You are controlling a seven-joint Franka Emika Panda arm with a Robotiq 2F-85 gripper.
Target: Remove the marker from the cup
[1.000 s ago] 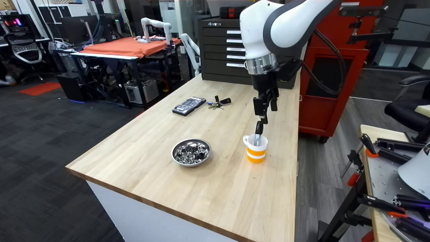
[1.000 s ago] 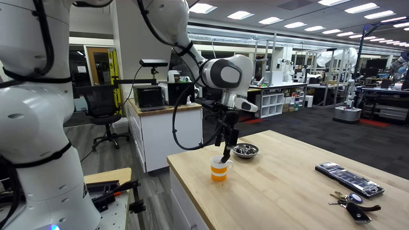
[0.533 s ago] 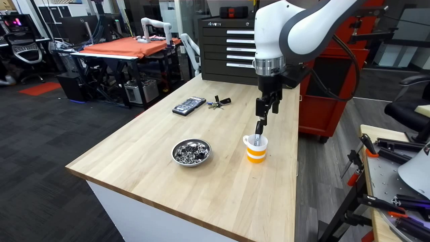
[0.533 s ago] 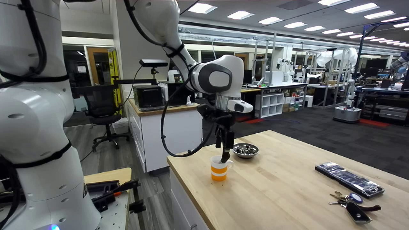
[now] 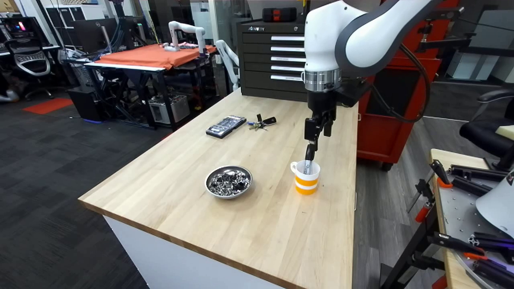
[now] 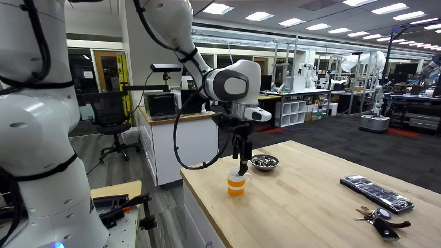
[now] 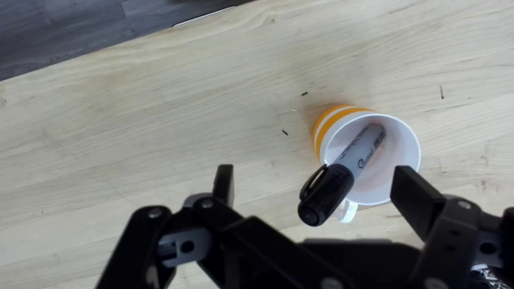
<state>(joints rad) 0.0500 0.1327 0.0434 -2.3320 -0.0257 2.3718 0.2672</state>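
Sharpie marker (image 7: 343, 175) leaning in striped mug (image 5: 306, 183), gripper (image 7: 315, 185) spread wide

In an exterior view, left to right: a flat black case (image 5: 225, 127) is lying on the wooden tabletop (image 5: 249, 228); nearer the camera, a metal bowl (image 5: 225, 197) is holding small silvery pieces (image 5: 229, 183); a bunch of keys (image 5: 259, 125) is lying beside the case. Next, the mug is standing upright, the marker tilting inside it, capped end sticking out past the rim near the handle. The gripper is hanging above.

In the wrist view, one finger (image 7: 223, 185) is standing clear of the marker; the black cap is showing in the gap; the opposite finger (image 7: 415, 202) is standing clear too.
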